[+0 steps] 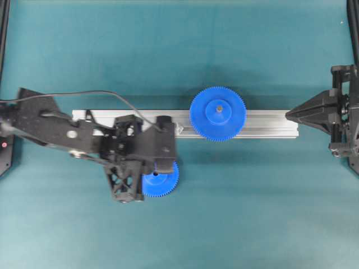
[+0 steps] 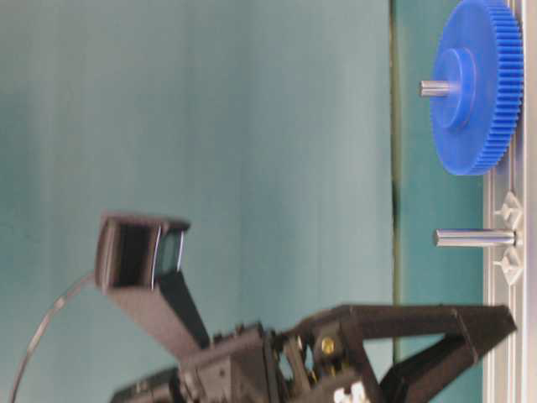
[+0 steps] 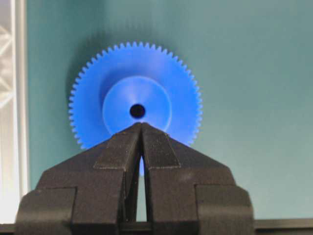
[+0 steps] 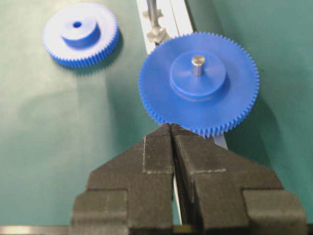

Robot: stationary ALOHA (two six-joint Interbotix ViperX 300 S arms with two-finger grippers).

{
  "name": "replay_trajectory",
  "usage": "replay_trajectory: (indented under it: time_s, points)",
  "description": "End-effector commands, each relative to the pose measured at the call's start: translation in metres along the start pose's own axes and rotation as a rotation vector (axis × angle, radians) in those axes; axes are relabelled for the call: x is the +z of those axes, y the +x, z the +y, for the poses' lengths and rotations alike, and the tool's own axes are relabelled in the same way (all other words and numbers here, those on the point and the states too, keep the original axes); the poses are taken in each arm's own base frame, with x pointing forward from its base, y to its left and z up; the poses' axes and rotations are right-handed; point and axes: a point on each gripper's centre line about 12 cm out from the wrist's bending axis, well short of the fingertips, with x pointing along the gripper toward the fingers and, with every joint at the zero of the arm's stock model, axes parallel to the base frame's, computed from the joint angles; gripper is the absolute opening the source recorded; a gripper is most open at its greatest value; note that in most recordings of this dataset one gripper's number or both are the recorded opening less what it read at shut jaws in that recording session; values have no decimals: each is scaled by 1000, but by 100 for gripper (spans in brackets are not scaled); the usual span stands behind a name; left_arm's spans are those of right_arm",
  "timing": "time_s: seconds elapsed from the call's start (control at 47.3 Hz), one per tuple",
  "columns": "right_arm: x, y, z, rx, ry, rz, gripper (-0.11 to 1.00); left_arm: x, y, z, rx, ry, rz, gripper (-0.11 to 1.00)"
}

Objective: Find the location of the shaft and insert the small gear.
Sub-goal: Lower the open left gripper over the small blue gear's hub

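The small gear (image 3: 137, 95), blue with a raised hub and a dark centre hole, lies flat on the green mat just in front of the rail; it also shows as a small gear (image 1: 165, 180) half under my left arm. My left gripper (image 3: 141, 125) is shut with nothing in it, its tips over the near side of the hub. The shaft (image 2: 474, 238), a thin silvery peg with small shiny pieces at its foot, stands bare on the rail; the right wrist view shows the shaft (image 4: 152, 11) too. My right gripper (image 4: 171, 126) is shut and empty at the rail's right end.
The aluminium rail (image 1: 263, 123) runs across the mat. A large blue gear (image 1: 217, 113) sits on its own grey pin on the rail, to the right of the bare shaft. Green mat surrounds everything; black frame posts (image 1: 354, 33) stand at the sides.
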Motion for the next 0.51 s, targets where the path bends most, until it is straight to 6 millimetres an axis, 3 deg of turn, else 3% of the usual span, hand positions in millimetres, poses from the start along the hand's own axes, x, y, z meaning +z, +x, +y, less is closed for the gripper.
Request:
replay_trajectory:
  time_s: [0.0,0.486]
  points:
    - [4,0,0,-3,11,-11,4,13,-6,-3,2,14,4,3]
    - [0,0,-1,-4,10,-10,4,17,17,-4,14,127,137,3]
